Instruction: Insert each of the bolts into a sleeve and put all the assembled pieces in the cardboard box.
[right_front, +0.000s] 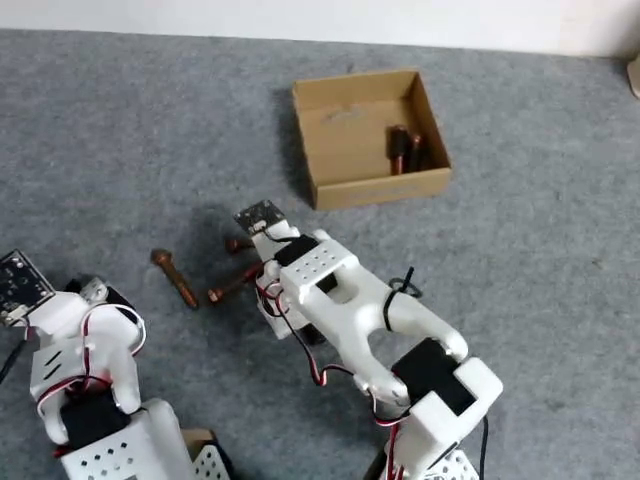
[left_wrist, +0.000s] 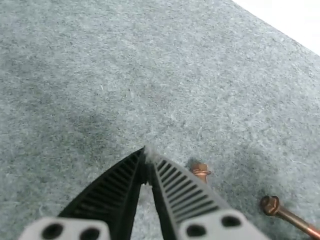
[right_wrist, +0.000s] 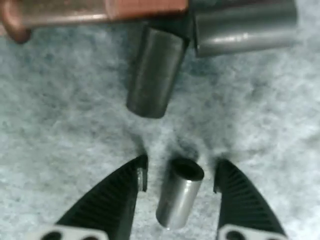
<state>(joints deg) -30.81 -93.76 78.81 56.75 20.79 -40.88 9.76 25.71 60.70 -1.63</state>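
Right jaws open, straddling sleeve (right_wrist: 180, 197) on carpet (right_front: 520, 260); judged best: centre over barrel, close squarely, leave bore clear for bolt (right_front: 175, 277). Left jaws closed, empty.

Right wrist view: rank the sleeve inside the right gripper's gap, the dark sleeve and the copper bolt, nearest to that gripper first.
1. near sleeve: sits inside the open right gripper, between its fingers.
2. dark sleeve: lies on the carpet just beyond the fingertips.
3. copper bolt: farthest, past the dark sleeve's far end.
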